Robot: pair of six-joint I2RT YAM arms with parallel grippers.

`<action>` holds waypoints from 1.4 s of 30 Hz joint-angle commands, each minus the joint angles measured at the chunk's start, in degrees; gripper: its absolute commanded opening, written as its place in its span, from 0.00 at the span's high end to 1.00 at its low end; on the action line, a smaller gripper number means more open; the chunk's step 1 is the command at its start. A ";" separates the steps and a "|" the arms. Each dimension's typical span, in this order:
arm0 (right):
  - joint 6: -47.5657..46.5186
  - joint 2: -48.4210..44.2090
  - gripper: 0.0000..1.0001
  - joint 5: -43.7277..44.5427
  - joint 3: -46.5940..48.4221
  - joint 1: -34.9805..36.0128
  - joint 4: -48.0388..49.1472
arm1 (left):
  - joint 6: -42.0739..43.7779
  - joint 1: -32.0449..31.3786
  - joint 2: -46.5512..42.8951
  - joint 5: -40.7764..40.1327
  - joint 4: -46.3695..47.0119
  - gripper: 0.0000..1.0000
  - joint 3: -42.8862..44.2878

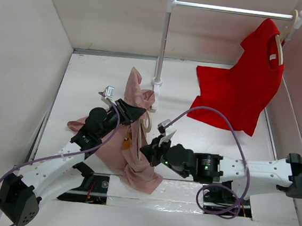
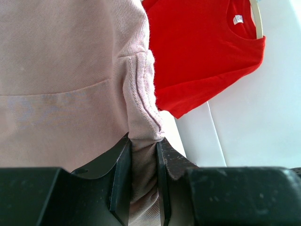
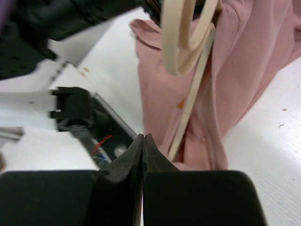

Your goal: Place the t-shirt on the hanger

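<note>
My left hand (image 2: pixel 143 150) is clamped on a seamed fold of the t-shirt (image 1: pixel 135 167), hoisting it between the two arms while the rest trails on the tabletop (image 1: pixel 90 80). The hanger (image 3: pixel 190 70) lies right against the cloth. My right hand (image 3: pixel 143 141) is pinched closed just before it, with nothing I can see between its fingers. The shirt looks light, limp and stretchy, so I'd grip a seam or the collar; the hanger is stiff, best taken by its shoulder.
</note>
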 commanded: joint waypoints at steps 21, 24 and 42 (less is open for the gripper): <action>3.86 12.07 0.69 -0.42 0.03 -6.97 9.00 | -1.03 0.21 -1.63 2.48 5.04 1.00 1.58; 5.09 11.37 0.95 1.69 -0.40 -6.97 7.94 | -0.43 0.21 -1.81 1.34 2.95 1.00 2.36; 5.53 -2.08 1.00 1.87 -7.53 -6.97 3.64 | 12.67 0.82 -0.50 -23.36 -8.33 0.30 13.97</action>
